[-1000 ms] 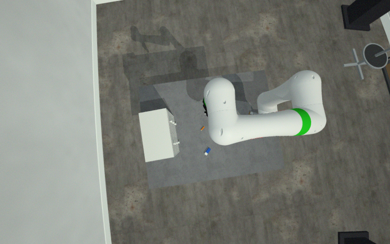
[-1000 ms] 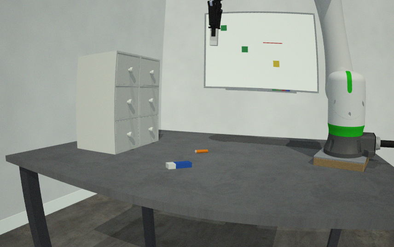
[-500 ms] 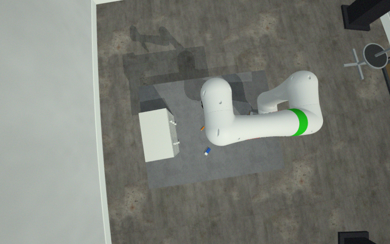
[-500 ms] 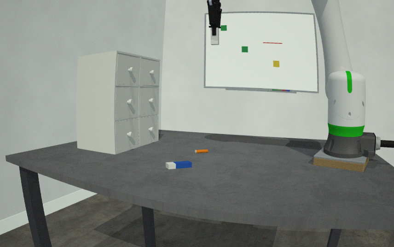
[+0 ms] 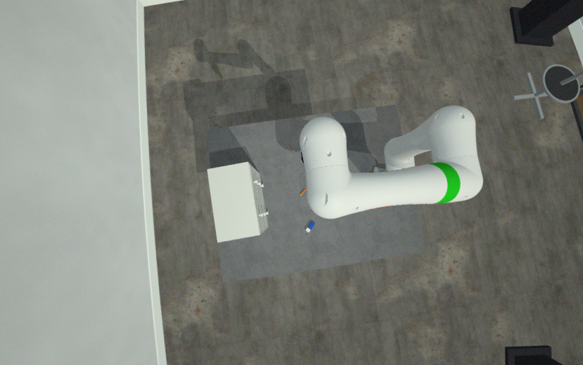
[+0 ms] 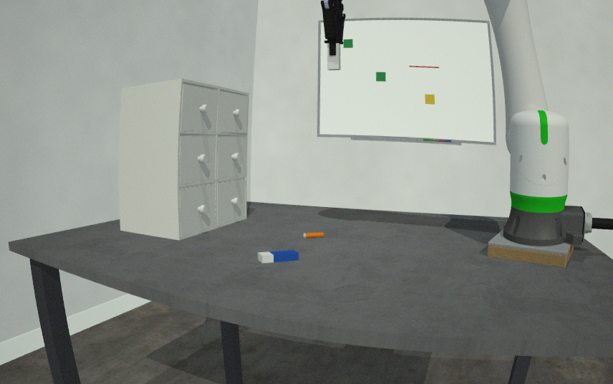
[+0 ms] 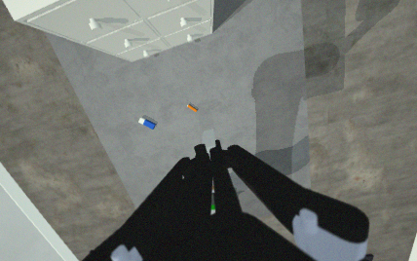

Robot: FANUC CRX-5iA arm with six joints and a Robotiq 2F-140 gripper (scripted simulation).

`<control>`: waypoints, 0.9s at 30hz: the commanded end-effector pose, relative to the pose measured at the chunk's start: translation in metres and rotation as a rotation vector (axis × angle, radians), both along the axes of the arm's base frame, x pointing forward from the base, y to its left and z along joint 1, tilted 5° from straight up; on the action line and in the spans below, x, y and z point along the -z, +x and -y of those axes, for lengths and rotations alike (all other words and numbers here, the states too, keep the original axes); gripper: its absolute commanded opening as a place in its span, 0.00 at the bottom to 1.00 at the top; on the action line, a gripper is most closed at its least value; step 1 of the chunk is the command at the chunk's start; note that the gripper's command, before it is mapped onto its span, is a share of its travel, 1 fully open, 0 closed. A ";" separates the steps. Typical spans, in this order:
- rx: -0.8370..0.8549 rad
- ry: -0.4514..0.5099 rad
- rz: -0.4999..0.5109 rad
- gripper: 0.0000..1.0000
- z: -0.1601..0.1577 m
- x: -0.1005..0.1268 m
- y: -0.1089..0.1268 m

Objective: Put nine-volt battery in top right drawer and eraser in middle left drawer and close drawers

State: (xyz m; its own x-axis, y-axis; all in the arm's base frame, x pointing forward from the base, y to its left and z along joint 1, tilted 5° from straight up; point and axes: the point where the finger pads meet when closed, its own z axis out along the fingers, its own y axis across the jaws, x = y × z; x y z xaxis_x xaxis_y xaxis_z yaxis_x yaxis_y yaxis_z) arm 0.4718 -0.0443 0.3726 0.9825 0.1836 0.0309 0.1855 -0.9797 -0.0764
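I'm watching the hand (image 5: 302,157) (image 6: 332,49) (image 7: 210,137) hanging well above the counter (image 5: 344,244) (image 6: 384,289) (image 7: 219,83), its fingers pointing down and closed together with nothing between them. From overhead, the white arm (image 5: 387,184) (image 6: 538,171) is hiding most of it; in the exterior view, the pale piece at its lower end is showing in front of the whiteboard (image 6: 452,112).

The eraser (image 5: 309,225) (image 6: 278,256) (image 7: 147,123) is lying flat on the counter, out in front of the chest (image 5: 234,201) (image 6: 150,157) (image 7: 54,24), with its white end facing towards the chest and its blue sleeve facing away. Near it, but not touching, a small orange cylinder (image 5: 302,192) (image 6: 313,235) (image 7: 192,107) is lying on its side, one end pale. I'm not managing to pick out the nine-volt battery for certain, so I cannot tell where it is.

The chest is standing upright at the wall end of the counter, its knobs facing the side where the arm is mounted. On its front I'm seeing the top right drawer (image 6: 225,99) and the middle left drawer (image 6: 190,157) (image 7: 114,44) both sitting pushed in, level with their neighbours.

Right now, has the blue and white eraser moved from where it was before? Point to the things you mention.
No, the eraser (image 5: 310,226) (image 6: 278,256) (image 7: 147,123) lies in the same spot, judged against the chest (image 5: 234,201) (image 6: 150,157) (image 7: 117,24).
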 end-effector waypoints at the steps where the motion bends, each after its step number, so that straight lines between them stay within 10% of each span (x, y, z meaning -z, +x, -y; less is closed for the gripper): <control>1: 0.048 0.001 -0.003 0.00 -0.003 0.001 0.000; 27: 1.161 0.031 -0.108 0.00 -0.082 0.047 0.002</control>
